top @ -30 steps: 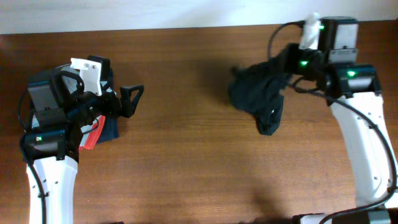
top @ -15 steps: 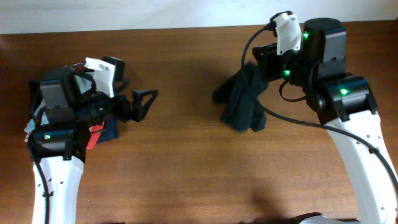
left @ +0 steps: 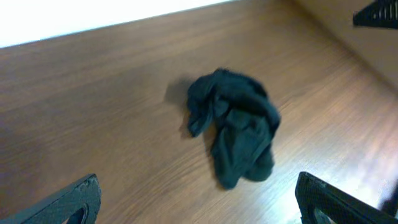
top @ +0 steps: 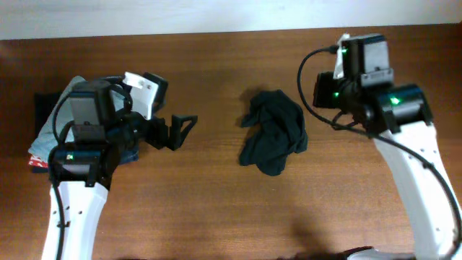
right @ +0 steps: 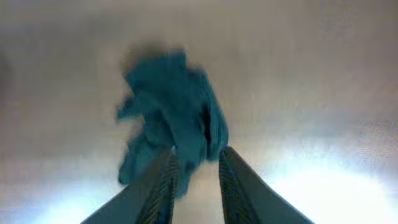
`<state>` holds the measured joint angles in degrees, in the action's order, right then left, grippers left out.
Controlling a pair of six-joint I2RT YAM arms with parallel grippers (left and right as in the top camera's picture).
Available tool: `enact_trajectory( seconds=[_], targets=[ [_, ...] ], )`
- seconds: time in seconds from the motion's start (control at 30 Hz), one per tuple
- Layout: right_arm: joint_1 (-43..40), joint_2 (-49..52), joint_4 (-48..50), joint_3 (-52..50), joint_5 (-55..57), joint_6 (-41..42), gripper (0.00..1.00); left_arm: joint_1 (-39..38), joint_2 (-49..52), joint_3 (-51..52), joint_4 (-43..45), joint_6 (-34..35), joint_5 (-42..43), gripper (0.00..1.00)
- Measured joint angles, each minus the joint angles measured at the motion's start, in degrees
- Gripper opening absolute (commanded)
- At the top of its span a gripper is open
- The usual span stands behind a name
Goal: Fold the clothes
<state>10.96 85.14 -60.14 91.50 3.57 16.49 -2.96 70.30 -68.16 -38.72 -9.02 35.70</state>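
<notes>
Black, soft fabric: your T-shirt (top: 273, 141) had dropped out of the right gripper (right: 196, 152) and lay in a crumpled heap on the table (top: 216, 209), a little toward 3 o'clock of its middle. A second before, it hung bunched from those fingers. By this moment they had parted narrowly and gripped nothing, standing off at the heap's 2 o'clock. The left gripper (top: 185, 131) had swung in from 9 o'clock, jaws spread wide and empty, well apart from the cloth. As I judged it, folding had not begun; you had only got the shirt onto the work area (no sleeve or hem could be made out). The fabric looked matt and limp, lobed and twisted, with a tail toward 6 o'clock. The wood beneath was smooth, brown and grained.
</notes>
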Motion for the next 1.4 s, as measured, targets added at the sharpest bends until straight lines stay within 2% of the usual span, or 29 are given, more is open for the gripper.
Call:
enact_trajectory(
  seconds=[0.1, 0.37, 0.7, 0.87, 0.9, 0.97, 1.1, 1.23, 1.27, 1.4],
  targets=[
    [0.02, 4.87, -2.93, -0.39, -3.04, 1.42, 0.32, -1.33, 0.90, 0.00, -0.55, -0.87, -2.89, 0.99],
    [0.02, 19.32, -5.73, -4.96, -11.10, -1.49, 0.56, -2.49, 3.32, 0.00, -0.63, -1.51, -5.44, 0.99],
    [1.92, 20.98, -3.65, -10.78, -15.52, -4.48, 0.65, -2.49, 3.32, 0.00, -0.55, -1.53, -5.99, 0.99],
    [2.23, 20.94, 5.75, -17.77, -16.22, -4.26, 0.63, -2.49, 3.32, 0.00, -0.52, -1.57, -6.01, 0.99],
    [2.23, 20.94, 6.93, -19.15, -16.41, -4.17, 0.63, -2.49, 3.32, 0.00, -0.52, -1.68, -6.01, 0.99],
    [2.23, 20.94, 8.61, -20.76, -16.83, -3.65, 0.54, -2.49, 3.32, 0.00, -0.52, -1.70, -6.01, 0.99],
    [2.23, 20.94, 9.84, -21.18, -17.53, -2.05, 0.23, -2.49, 3.32, 0.00, -0.52, -1.70, -6.01, 0.99],
    [2.23, 20.94, 9.86, -21.20, -18.12, -1.33, 0.08, -2.49, 3.32, 0.00, -0.52, -1.70, -6.01, 1.00],
    [2.23, 20.94, 9.90, -21.20, -18.14, -1.29, 0.04, -2.49, 3.32, 0.00, -0.52, -1.70, -6.01, 0.99],
    [2.23, 20.52, 9.77, -21.22, -18.25, -1.18, 0.04, -2.49, 3.32, 0.00, -0.52, -1.70, -6.01, 1.00]
  ],
)
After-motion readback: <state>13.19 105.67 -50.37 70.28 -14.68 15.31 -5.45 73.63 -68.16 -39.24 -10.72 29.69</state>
